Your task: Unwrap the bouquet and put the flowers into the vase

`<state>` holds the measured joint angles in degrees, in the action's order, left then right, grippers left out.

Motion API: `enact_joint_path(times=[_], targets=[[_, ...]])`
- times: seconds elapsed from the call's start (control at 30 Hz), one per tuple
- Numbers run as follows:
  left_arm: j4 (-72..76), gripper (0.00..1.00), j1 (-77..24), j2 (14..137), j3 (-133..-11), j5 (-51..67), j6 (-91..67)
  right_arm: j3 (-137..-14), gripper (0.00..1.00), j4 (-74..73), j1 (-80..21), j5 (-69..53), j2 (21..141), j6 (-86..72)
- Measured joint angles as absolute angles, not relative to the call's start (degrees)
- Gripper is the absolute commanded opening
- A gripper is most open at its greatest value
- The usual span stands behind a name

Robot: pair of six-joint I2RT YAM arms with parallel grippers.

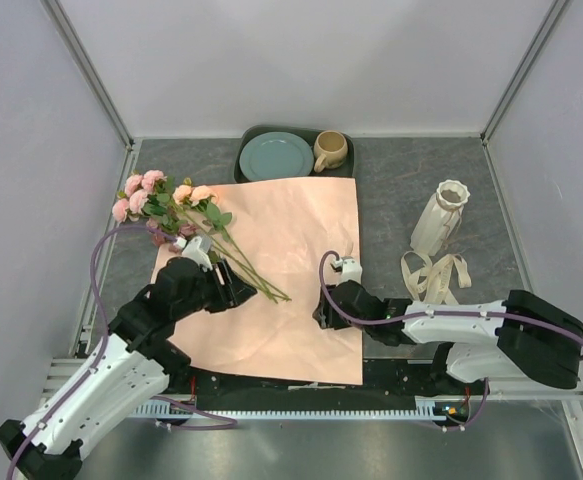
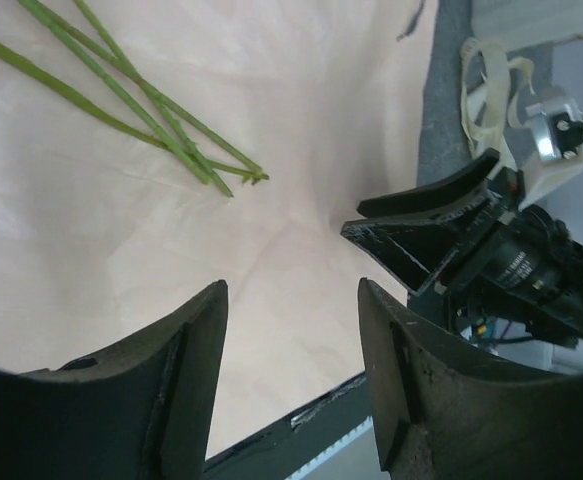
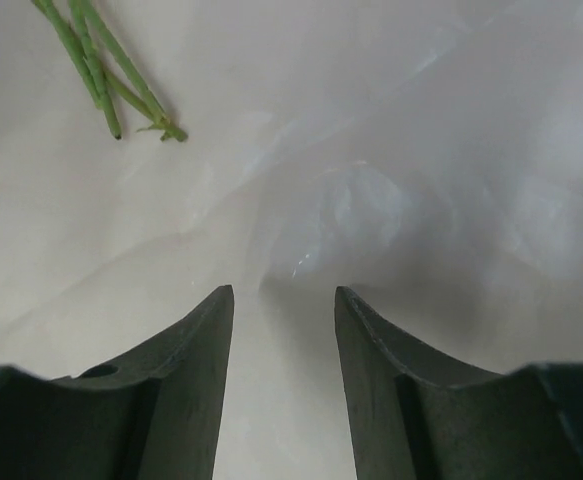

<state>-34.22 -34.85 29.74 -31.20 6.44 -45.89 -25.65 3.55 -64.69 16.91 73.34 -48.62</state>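
Two jaws gape empty over the flat paper (image 1: 291, 225). Only the top view catches the flowers (image 1: 166, 200) at 10 o'clock and the whole vase (image 1: 441, 215) at 3 o'clock by the ribbon (image 1: 436, 275). Of the flowers, the wrist views get just the stem ends (image 2: 241, 178). The left gripper (image 1: 235, 290) reaches toward 3 o'clock, and the right gripper (image 1: 323, 312) faces it toward 9. Grey table (image 1: 401, 170), white walls.

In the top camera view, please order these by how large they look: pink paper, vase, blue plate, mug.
1. pink paper
2. blue plate and vase: about alike; the vase rises nearer the camera, so I do not rank them
3. mug
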Motion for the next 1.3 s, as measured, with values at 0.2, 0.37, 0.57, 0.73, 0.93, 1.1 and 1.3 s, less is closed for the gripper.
enact_joint_path(times=[0.2, 0.37, 0.57, 0.73, 0.93, 1.1, 1.3], targets=[[-34.7, 0.67, -34.0, 38.4, -37.3, -0.6, -47.1, -36.2, 0.56, 1.2, -59.1, 14.7, 77.4, -41.6], [-32.8, 0.64, -27.4, 45.7, -42.0, 0.4, -47.1, -57.6, 0.57, 4.3, -53.8, 12.2, 87.7, -34.9], [-27.0, 0.56, -11.6, 56.2, -42.2, 10.3, -47.8, -69.8, 0.56, 16.2, -47.4, 5.4, 100.2, -30.3], [-25.6, 0.55, -8.3, 67.6, -44.8, 12.4, -47.4, -58.4, 0.55, 26.2, -45.4, 1.1, 102.8, -26.4], [-22.9, 0.53, -7.2, 80.4, -51.9, 12.3, -47.0, -57.5, 0.57, 26.7, -45.9, -2.4, 105.7, -21.2], [-22.3, 0.53, -6.8, 88.7, -57.1, 8.8, -47.0, -59.6, 0.58, 28.4, -45.9, -3.0, 105.9, -18.3], [-22.9, 0.49, -6.8, 94.6, -58.8, 5.8, -47.9, -59.7, 0.58, 29.7, -45.8, -2.9, 105.9, -16.7]])
